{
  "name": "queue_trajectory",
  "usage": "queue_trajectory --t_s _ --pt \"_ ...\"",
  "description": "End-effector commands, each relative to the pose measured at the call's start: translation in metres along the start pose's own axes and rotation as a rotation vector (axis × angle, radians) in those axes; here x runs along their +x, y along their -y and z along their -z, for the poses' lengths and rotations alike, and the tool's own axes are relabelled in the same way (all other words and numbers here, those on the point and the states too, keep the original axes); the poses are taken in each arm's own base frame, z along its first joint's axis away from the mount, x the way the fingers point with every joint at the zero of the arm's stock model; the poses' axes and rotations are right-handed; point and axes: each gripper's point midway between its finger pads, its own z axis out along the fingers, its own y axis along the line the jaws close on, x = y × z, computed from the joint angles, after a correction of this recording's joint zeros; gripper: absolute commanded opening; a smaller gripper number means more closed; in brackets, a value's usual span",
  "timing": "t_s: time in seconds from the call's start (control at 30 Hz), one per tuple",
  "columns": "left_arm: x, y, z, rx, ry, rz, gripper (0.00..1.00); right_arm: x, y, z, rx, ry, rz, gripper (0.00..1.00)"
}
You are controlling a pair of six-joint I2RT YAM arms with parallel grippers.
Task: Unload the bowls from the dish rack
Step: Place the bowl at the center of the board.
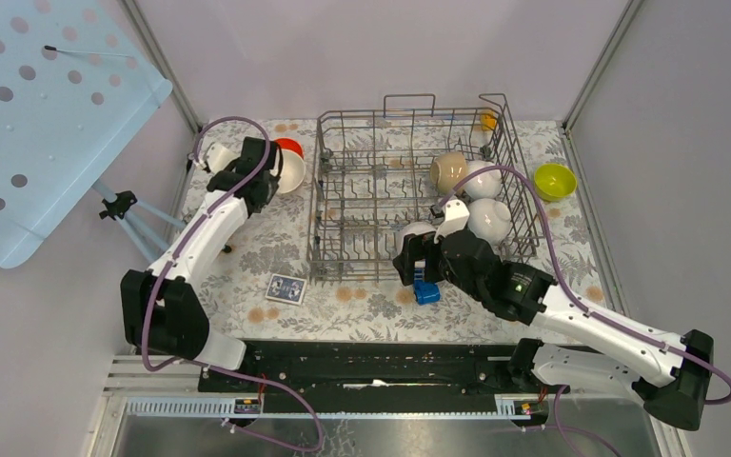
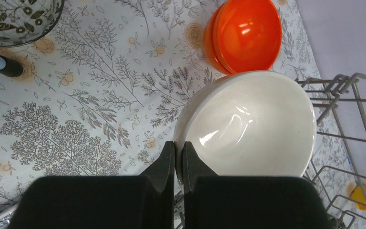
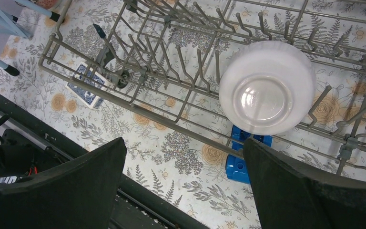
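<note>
Left wrist view: the left hand (image 2: 178, 149) is pinched shut on the near rim of a cream bowl (image 2: 252, 124), which sits right in front of its fingers over the flowery tabletop (image 2: 76, 95). An orange bowl (image 2: 248, 36) sits just beyond it, and the dish rack (image 2: 348, 124) is off to that hand's right. In the right wrist view, the right hand (image 3: 183, 143) is spread wide with nothing in it, hovering over an upside-down white bowl (image 3: 267, 86) in the rack just ahead. A blue toy (image 3: 240, 164) lies on the tabletop near its right finger.
</note>
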Motion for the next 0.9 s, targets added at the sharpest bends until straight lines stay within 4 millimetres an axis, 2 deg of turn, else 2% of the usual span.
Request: queue_trajectory --t_s 0.0,0.23,0.47,0.7,0.87 --pt "-0.027 0.031 -0.001 0.104 0.057 0.225 0.00 -0.008 -0.006 0.001 -0.030 0.038 -0.034 1.00" --pt "-0.017 0.018 -0.034 0.020 0.009 0.293 0.00 -0.002 -0.003 0.000 -0.027 0.030 -0.037 1.00" --pt "0.012 -0.002 -0.066 -0.076 -0.054 0.285 0.00 0.002 0.000 -0.002 -0.016 0.023 -0.031 1.00" --pt "0.026 -0.023 -0.086 -0.175 -0.057 0.254 0.00 0.009 0.004 -0.004 -0.005 0.013 -0.031 1.00" --pt "0.029 -0.032 -0.091 -0.209 -0.057 0.245 0.00 0.010 0.005 -0.004 0.001 0.011 -0.029 1.00"
